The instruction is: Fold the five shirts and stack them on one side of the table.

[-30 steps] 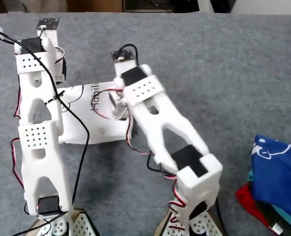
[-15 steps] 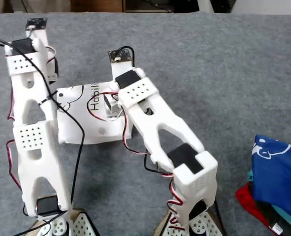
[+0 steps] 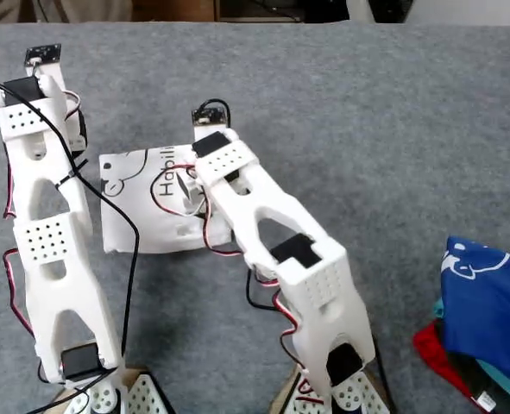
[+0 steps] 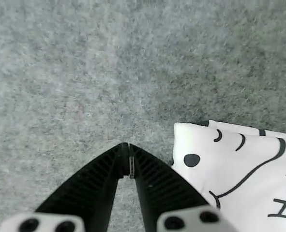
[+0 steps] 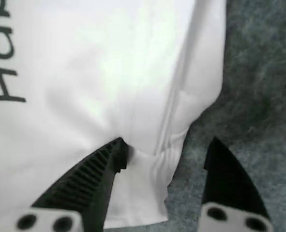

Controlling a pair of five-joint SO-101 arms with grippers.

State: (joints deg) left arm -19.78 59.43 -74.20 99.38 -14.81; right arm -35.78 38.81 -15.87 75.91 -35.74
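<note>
The right pincer [image 5: 166,144] stands open astride the white shirt's [image 5: 84,72] edge.

Light is soft and even, falling from above. In the high view the arms [image 3: 56,233] cast only faint, diffuse shadows on the grey cover [image 3: 393,129] beside the white shirt [image 3: 155,237]. In the right wrist view the shirt [image 5: 109,72] is washed out by glare at its middle, with folds showing as pale grey shade, and the cover [image 5: 259,72] just beside it falls dark. In the left wrist view the cover [image 4: 60,82] looks paler away from the shirt [image 4: 239,179] than beside it.
</note>
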